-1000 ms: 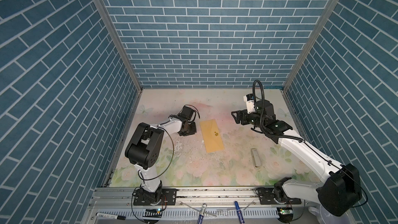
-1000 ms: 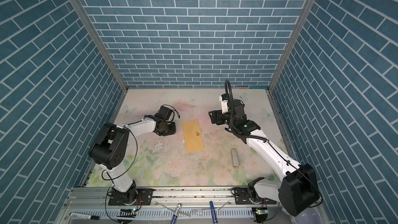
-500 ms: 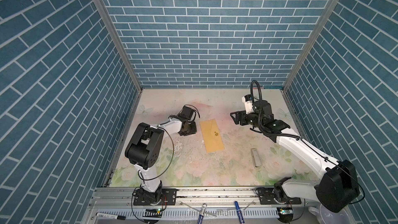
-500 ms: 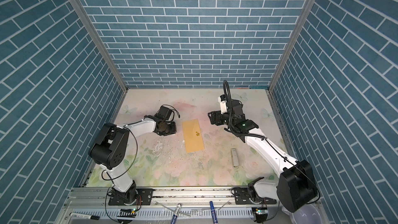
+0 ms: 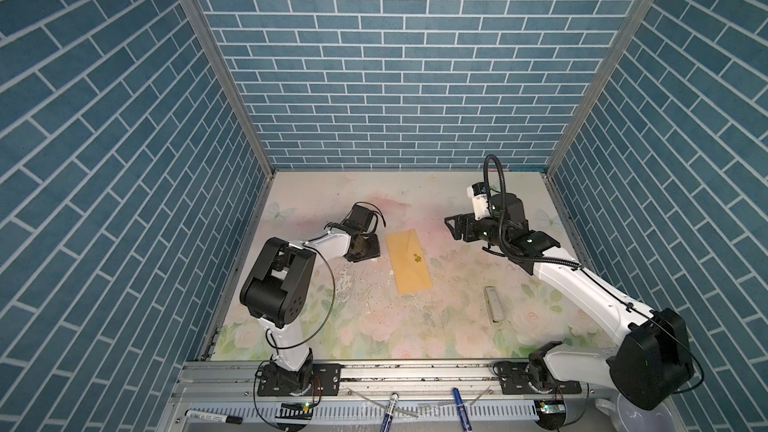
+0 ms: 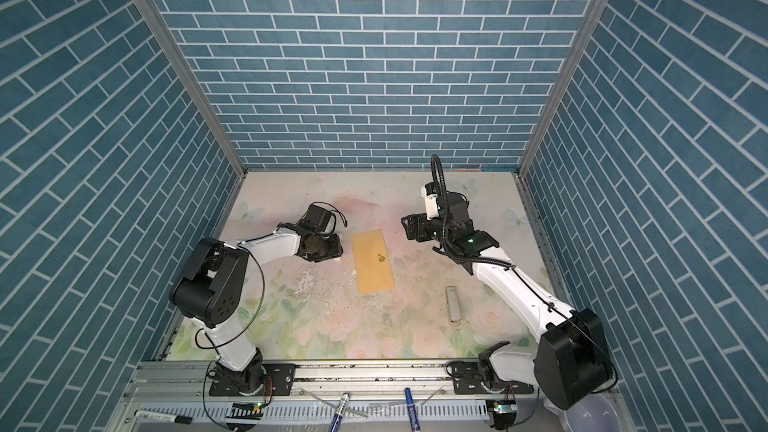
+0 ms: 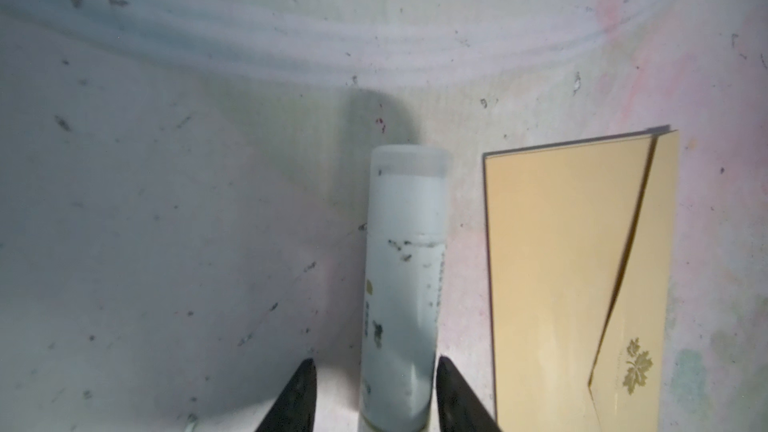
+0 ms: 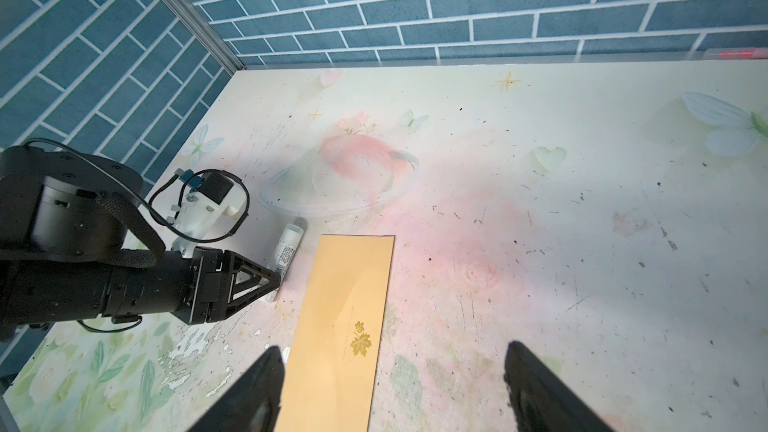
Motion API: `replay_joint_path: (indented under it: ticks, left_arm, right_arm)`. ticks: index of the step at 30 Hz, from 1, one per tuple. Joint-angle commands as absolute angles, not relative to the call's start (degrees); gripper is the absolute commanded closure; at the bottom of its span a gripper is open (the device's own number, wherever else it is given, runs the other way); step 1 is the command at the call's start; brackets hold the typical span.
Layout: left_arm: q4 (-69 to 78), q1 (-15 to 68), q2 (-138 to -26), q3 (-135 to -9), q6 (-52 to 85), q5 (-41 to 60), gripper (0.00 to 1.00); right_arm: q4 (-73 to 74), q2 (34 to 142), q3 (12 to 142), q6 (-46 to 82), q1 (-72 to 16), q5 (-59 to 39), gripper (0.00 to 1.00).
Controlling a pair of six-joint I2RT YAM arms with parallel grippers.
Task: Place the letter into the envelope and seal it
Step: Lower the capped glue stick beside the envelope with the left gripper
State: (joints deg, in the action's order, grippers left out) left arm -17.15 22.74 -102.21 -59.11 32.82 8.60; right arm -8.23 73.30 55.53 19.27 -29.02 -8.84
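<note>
Noting left gripper [image 7: 374, 367] parted loosely around the glue stick [image 7: 401, 263], right gripper [image 8: 395, 349] wide, empty; envelope [image 5: 409, 263] lay flat, closed, letter unseen. We judged a finger snagging on retreat could roll the stick onto it.

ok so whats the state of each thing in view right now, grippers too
left gripper: open, jaws either side of the glue stick, not clamping it
right gripper: open wide, empty
envelope: lying flat, flap folded down, gold leaf sticker at its tip
letter: not visible
glue stick: lying beside the envelope, cap apparently on
grey bar: lying flat, untouched
</note>
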Motion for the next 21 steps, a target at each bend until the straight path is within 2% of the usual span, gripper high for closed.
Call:
replay_joint_path:
  ticks: [1, 9, 21]
  left_arm:
    - [-17.80, 22.41, -101.36, -58.75, 32.63, 7.03, 0.52]
    - [-17.15, 22.41, -103.30, -60.86, 32.57, 7.72, 0.52]
    - [-16.48, 22.41, -104.94, -61.65, 32.87, 8.44, 0.61]
  right_arm:
    - [-8.35, 72.82, 54.73, 20.48, -28.56, -9.03, 0.17]
    - [-8.70, 73.13, 54.77, 20.30, -28.44, -9.30, 0.17]
    - [-8.92, 73.13, 54.40, 20.31, -28.32, -9.26, 0.17]
